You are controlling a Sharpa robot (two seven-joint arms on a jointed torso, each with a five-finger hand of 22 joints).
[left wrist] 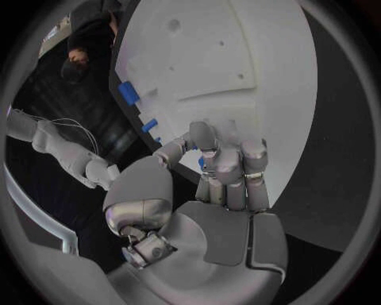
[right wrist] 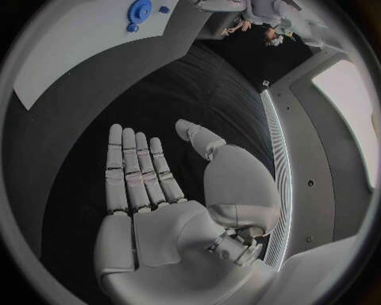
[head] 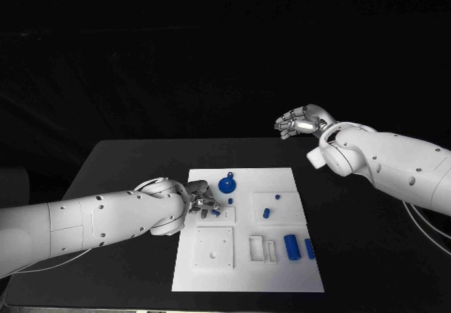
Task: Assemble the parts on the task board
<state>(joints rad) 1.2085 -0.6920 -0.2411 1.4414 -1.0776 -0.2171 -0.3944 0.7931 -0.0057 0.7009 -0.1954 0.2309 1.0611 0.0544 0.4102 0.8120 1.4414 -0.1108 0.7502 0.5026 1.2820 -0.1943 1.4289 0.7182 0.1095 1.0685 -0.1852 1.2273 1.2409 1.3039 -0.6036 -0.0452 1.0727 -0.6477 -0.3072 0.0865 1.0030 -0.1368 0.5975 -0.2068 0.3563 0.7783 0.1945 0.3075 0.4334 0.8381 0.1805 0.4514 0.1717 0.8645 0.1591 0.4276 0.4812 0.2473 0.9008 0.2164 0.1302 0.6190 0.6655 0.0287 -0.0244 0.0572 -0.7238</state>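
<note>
The white task board point(head: 246, 270) lies in the middle of the black table. A blue round disc part point(head: 227, 185) stands near its far edge, with small blue pegs point(head: 266, 212) to the right of it. Two blue cylinders point(head: 291, 248) lie near the right edge. My left hand point(head: 200, 199) hangs over the board's left side with its fingers curled in. They pinch a small blue part point(left wrist: 202, 163), of which just a sliver shows by the fingertips point(head: 216, 212). My right hand point(head: 302, 120) is raised beyond the table's far right, part open and fingers point(right wrist: 136, 171) loosely curled together, holding nothing.
Raised square blocks point(head: 214, 248) and narrow slots point(head: 257, 248) sit on the near half of the board. Bare black table point(head: 122, 169) surrounds the board on all sides. From the right wrist, the disc part point(right wrist: 140, 11) and the board point(right wrist: 79, 44) appear far off.
</note>
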